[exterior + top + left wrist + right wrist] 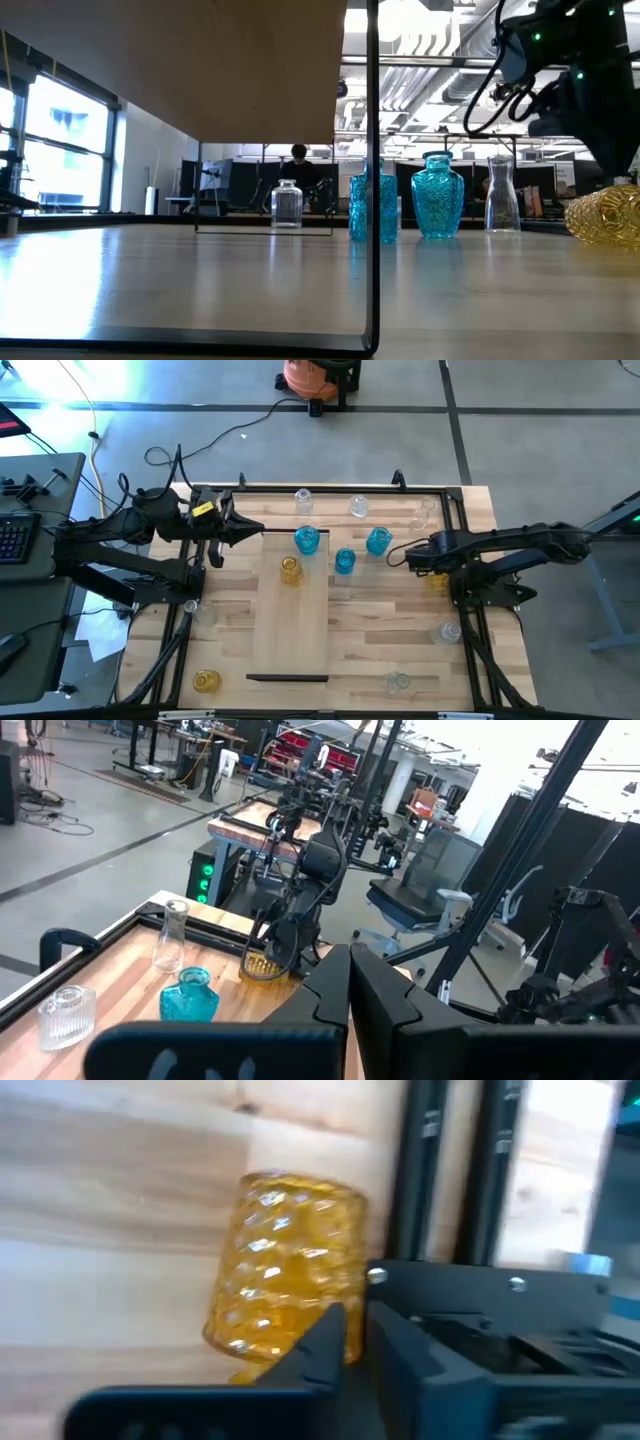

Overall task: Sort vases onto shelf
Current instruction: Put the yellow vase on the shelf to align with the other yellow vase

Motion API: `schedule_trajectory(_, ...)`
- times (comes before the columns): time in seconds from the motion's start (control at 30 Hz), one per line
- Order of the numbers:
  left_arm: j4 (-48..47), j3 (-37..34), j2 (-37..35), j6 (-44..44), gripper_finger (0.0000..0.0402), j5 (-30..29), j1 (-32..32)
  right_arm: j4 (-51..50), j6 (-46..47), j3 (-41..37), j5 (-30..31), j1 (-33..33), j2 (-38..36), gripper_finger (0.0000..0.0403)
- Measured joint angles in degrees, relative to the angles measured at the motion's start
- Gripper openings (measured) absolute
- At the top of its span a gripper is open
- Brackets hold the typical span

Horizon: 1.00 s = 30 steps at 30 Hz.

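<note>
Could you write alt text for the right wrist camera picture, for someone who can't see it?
A yellow glass vase with a dimpled surface lies on its side on the pale plank tabletop, just past the right pincer, whose two dark fingers are nearly together and hold nothing. Dark frame bars run beside the vase.

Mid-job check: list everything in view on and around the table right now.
shelf: one, pale wood, table centre
blue vases: three, at the shelf's far end and just right of it
yellow vases: three; on the shelf, lower-left corner in high view, by the right gripper
clear vases: at least five, far edge and right side
person: one, room behind
left gripper: shut, near the shelf's far-left corner
right gripper: shut, beside a yellow vase
</note>
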Motion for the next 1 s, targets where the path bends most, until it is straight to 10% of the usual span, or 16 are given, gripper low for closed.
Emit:
schedule_trajectory(0.67,0.06,0.0,0.0,-1.63,0.0001,0.0,0.0,1.95,-7.68,-2.18,3.23,-7.97,3.72,0.0)
schedule_trajectory(1.0,0.05,0.0,0.0,-1.62,0.0001,1.29,0.0,8.26,-17.65,-2.22,-5.0,-10.29,8.53,0.0)
